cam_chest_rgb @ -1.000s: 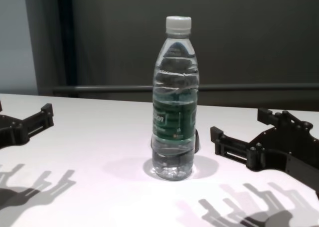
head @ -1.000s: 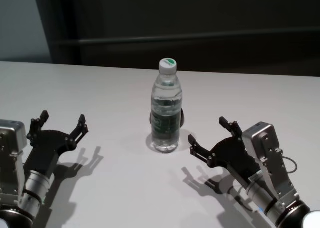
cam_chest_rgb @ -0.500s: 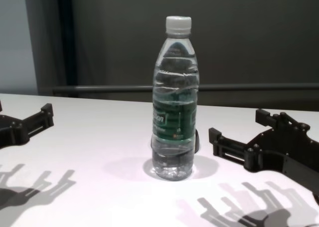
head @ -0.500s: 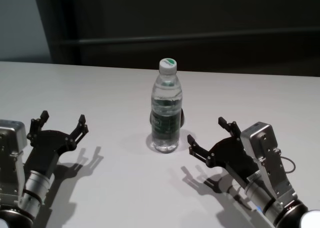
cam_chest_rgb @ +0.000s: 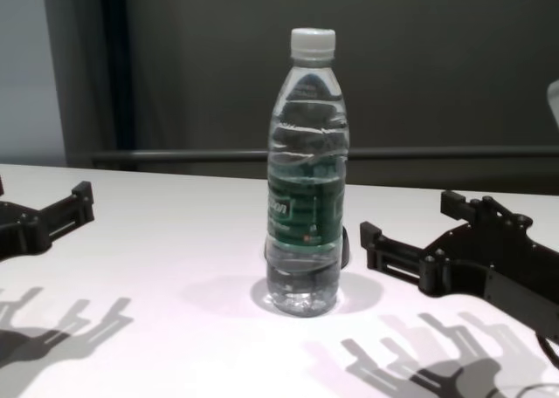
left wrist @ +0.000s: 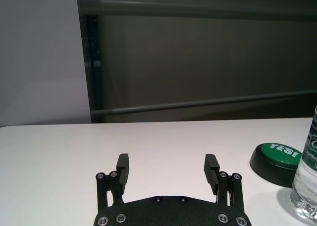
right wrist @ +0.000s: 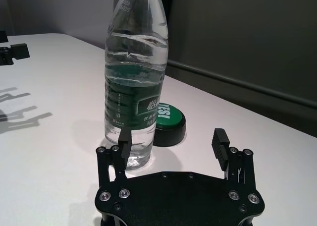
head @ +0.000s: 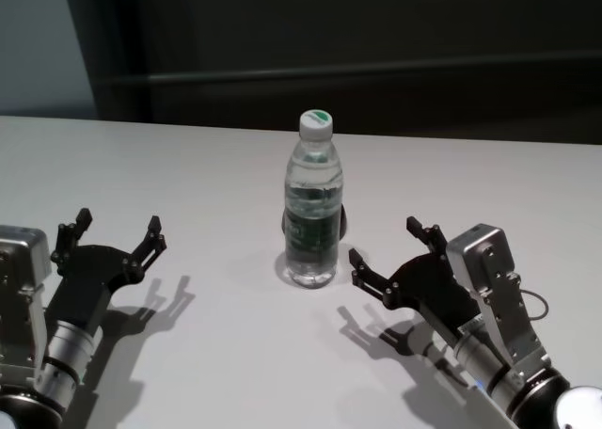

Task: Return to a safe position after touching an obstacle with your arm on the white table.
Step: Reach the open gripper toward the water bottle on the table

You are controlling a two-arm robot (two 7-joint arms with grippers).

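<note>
Head view: bottle (head: 312, 203) upright mid-table (head: 188, 166), cap on, same spot as 1 s ago. Right gripper (head: 388, 255) has crept left toward it since then: near finger tip went from about x=380 to x=372, and the wrist body shifted left too. Fingers spread wide, holding nothing. Its left fingertip sits just beside the bottle base; chest view shows a small gap, no contact. Right wrist view: that finger (right wrist: 122, 145) overlaps the bottle's lower body in line of sight, with the bottle showing on both sides of it, partly seen through the jaw gap. Green-topped black disc (right wrist: 166, 124) sits just behind the bottle. Left gripper (head: 111, 233) parked near-left, well apart from the bottle, fingers spread, empty, unchanged across the frames.
</note>
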